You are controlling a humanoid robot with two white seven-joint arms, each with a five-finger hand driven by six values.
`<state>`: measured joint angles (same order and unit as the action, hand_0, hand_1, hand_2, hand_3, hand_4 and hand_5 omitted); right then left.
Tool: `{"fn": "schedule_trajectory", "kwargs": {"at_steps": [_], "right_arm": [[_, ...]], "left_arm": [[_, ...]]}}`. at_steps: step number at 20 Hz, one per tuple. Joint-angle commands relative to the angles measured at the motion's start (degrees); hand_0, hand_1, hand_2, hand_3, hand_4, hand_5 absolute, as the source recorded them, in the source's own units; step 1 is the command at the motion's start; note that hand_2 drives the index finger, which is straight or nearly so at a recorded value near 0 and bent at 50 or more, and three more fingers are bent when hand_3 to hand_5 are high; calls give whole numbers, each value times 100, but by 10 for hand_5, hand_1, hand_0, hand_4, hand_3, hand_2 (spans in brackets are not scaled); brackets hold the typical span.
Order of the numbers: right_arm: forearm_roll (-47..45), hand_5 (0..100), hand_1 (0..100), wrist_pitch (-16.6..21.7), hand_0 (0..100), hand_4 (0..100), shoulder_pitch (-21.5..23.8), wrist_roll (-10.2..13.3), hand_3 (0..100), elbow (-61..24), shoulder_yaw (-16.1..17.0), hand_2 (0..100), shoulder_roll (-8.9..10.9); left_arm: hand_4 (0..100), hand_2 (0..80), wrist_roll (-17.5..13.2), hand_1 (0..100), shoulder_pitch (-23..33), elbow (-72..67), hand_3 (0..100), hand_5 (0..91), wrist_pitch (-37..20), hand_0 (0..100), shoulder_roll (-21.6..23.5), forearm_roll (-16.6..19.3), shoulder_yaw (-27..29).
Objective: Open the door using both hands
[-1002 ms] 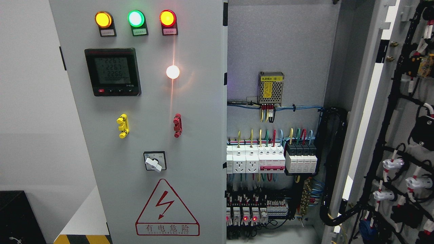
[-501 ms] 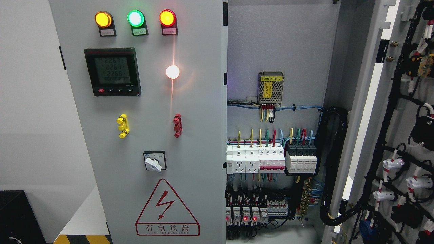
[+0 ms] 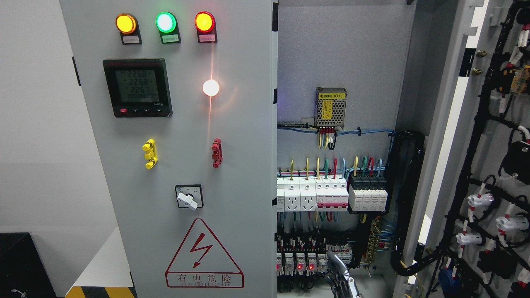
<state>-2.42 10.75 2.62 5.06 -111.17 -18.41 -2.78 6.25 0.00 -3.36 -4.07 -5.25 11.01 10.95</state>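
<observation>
The grey left door (image 3: 240,165) of the electrical cabinet stands shut, with three lamps, a meter (image 3: 137,87), a yellow handle (image 3: 150,154) and a red handle (image 3: 216,153) on it. The right door (image 3: 459,136) is swung wide open at the picture's right, its wired inner face showing. The open half shows breakers (image 3: 331,194) and terminals. My right hand (image 3: 341,275) rises from the bottom edge in front of the lower terminals, fingers (image 3: 336,263) stretched upward, holding nothing and touching neither door. My left hand is not in view.
Black cable bundles (image 3: 408,207) run along the open door's hinge side. A power supply box (image 3: 330,106) sits on the back panel. A black box (image 3: 20,265) stands at the lower left, beside a yellow-black striped edge (image 3: 99,291).
My right hand has come up into view at the bottom edge, in front of the open half. The doors have not moved. The meter digits changed.
</observation>
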Motion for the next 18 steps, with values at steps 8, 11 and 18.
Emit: {"fn": "schedule_trajectory", "kwargs": {"at_steps": [8,11,18], "right_arm": [[-22,0,0,-300,191,0,-1535,12,0,683,-75,0,-232],[-31,0,0,-880,191,0,-1983,4,0,930,117,0,-232],[-433,0,0,-1794,191,0,-2617,-49,0,1238,285,0,-223]], "left_arm": [[0,0,0,0,150,2,0,0,3,0,-47,6,3],[0,0,0,0,150,2,0,0,3,0,-47,-3,3],[0,0,0,0,150,2,0,0,3,0,-47,-3,3]]}}
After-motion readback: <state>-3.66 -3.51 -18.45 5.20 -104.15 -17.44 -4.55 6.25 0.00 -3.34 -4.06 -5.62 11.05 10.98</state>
